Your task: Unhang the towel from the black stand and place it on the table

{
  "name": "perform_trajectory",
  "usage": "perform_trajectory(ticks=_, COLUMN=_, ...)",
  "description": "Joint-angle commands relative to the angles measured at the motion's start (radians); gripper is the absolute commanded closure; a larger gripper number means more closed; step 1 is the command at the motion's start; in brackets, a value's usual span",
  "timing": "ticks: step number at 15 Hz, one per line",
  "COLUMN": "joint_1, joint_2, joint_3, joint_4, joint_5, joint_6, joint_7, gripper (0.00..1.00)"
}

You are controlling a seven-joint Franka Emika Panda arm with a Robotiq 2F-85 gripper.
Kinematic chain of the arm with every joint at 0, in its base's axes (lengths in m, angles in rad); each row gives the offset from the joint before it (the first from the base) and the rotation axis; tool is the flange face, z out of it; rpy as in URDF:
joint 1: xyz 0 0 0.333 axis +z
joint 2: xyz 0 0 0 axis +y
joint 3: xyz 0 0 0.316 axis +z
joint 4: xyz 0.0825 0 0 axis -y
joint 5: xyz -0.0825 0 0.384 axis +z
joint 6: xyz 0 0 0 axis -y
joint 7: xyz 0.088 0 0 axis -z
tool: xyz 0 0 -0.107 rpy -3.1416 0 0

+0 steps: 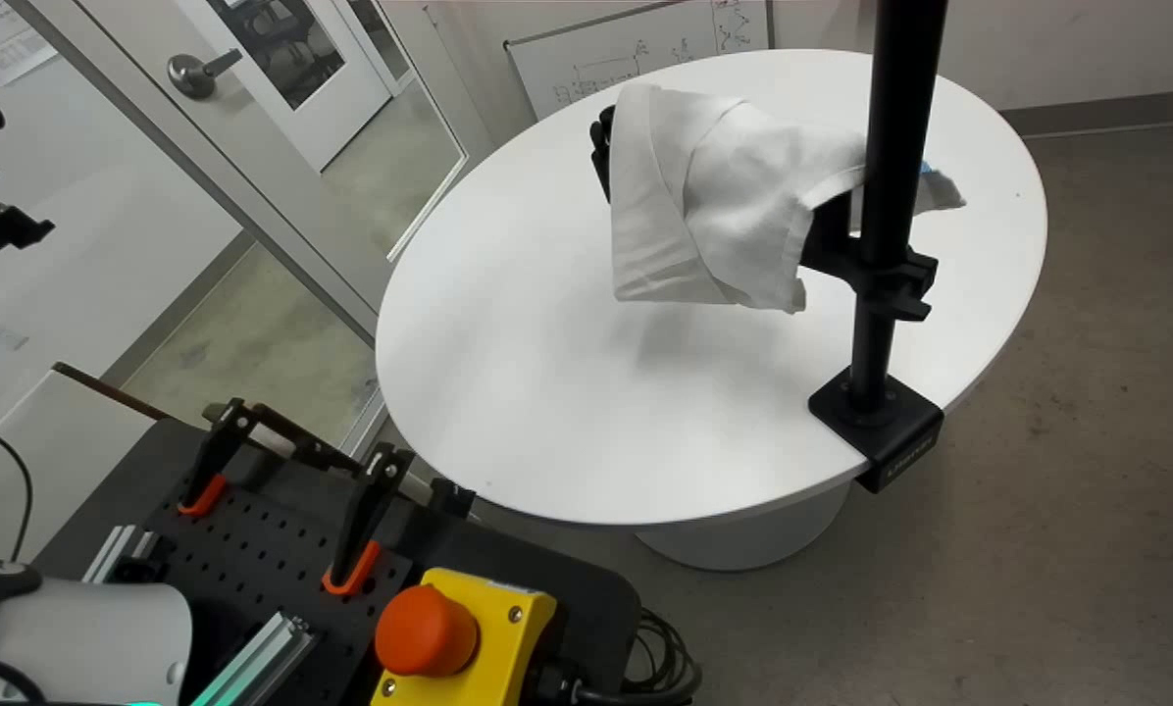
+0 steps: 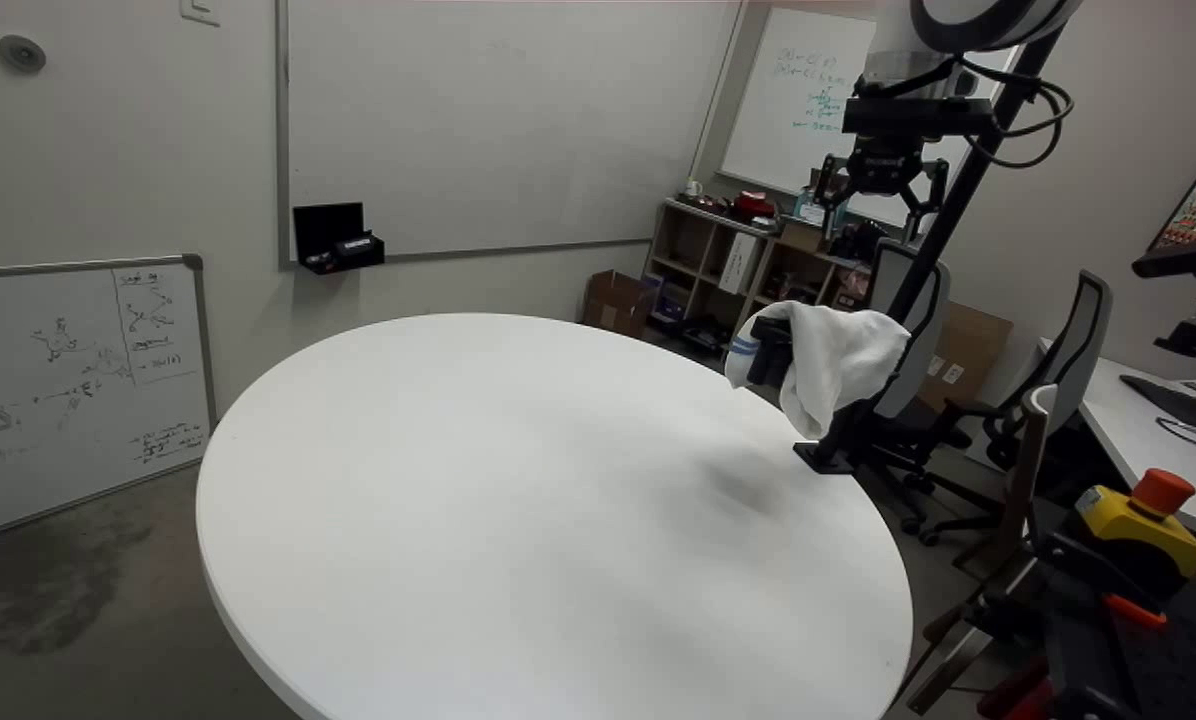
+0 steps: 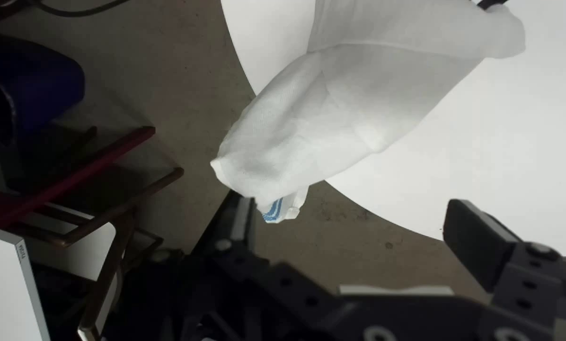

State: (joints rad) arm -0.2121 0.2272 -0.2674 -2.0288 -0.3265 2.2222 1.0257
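- Towel (image 1: 724,206) is hanging over the side arm (image 2: 773,355) of the black stand (image 1: 897,127), above the table (image 1: 547,412); I am seeing its drape in both exterior views.
- The stand is rising as a smooth, straight, round pole from a blocky black base (image 1: 871,422) that is sitting at the table's edge.
- The table is showing me a flat, smooth white top with a curved outline and a thick pale edge.
- Beside it, in an exterior view, I am looking at harder stuff: a black plate (image 1: 253,534) punched with rows of holes, and a boxy yellow housing (image 1: 493,647) carrying a rounded orange-red button (image 1: 426,630).
- The towel itself is looking thin, soft and white, with a fine weave showing in my wrist view, a seam-like line running across it and loose folds sagging to uneven corners.
- Blue stripes (image 3: 272,211) are marking one end of it.
- My gripper (image 2: 870,225) is hovering higher than the towel in an exterior view, its fingers (image 3: 477,241) standing wide apart and gripping nothing.
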Motion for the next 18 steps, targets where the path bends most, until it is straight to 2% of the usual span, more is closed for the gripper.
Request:
perform_trajectory(ticks=1, joint_1=0.008, joint_2=0.065, joint_3=-0.031, joint_4=0.019, joint_5=-0.005, joint_6=0.090, joint_7=0.053, gripper=0.00)
perform_trajectory(ticks=8, joint_1=0.051, joint_2=0.175, joint_3=-0.092, joint_4=0.032, joint_5=-0.052, joint_6=0.245, joint_7=0.208, gripper=0.00)
perform_trajectory(ticks=18, joint_1=0.123, joint_2=0.246, joint_3=-0.148, joint_4=0.041, joint_5=-0.086, joint_6=0.258, joint_7=0.319, gripper=0.00)
